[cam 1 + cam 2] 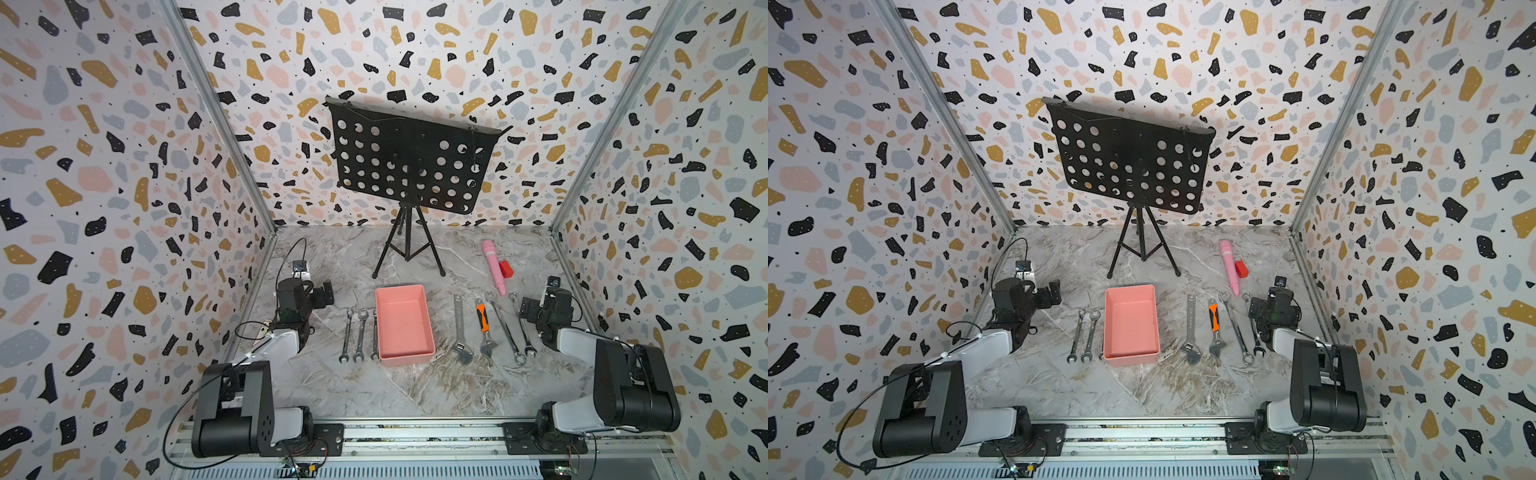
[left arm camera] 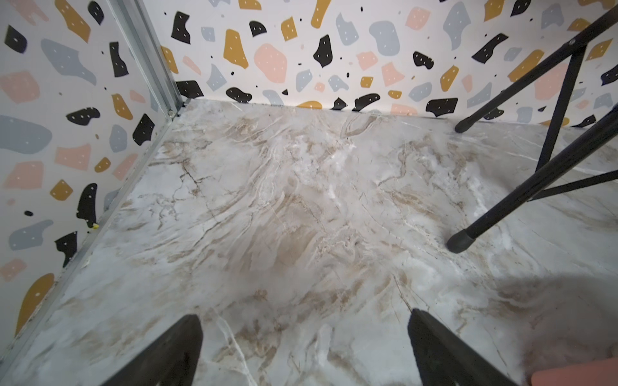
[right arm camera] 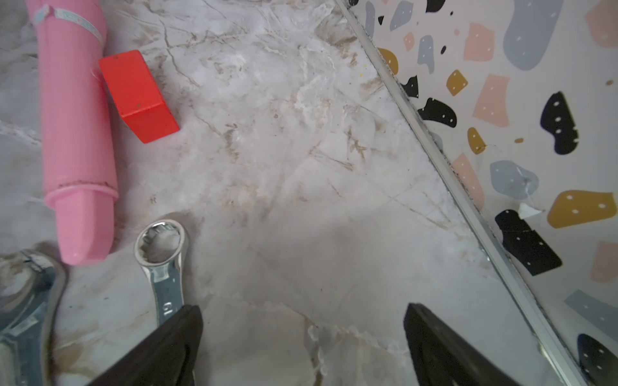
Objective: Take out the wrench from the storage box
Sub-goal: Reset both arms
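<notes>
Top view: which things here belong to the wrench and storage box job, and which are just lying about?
Job: storage box, empty; left-side wrenches; right-side wrenches.
Lying about: music stand; pink tube; red block.

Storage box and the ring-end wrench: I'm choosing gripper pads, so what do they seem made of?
Storage box: probably plastic, matte salmon-pink; even colour, rounded moulded corners. Ring-end wrench: apparently steel, bright polished or chromed; mirror-like glints, stamped number.
</notes>
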You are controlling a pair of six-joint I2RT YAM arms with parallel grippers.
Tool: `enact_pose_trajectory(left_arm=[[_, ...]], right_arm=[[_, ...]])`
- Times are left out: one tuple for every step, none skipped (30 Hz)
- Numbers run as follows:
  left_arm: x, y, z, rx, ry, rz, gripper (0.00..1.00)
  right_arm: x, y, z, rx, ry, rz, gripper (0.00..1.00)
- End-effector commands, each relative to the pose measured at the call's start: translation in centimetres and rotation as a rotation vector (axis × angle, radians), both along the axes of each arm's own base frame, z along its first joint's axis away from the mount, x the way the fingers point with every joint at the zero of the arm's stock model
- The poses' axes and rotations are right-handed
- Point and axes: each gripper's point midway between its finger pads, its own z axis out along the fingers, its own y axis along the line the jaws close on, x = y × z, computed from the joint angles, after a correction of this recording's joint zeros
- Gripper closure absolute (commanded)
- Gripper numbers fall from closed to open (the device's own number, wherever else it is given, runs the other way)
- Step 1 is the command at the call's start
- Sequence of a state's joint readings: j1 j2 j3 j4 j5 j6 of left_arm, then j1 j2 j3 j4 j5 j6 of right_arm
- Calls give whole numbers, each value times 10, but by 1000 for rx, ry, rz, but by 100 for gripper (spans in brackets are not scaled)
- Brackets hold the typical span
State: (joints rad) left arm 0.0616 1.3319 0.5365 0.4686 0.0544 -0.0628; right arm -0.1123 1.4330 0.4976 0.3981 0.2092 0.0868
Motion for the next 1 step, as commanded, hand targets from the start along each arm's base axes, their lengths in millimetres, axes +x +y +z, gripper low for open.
enact_pose_trajectory(left_arm=[[11, -2, 23, 11, -83, -26, 0]], right_arm=[[11, -2, 22, -21, -74, 11, 0]])
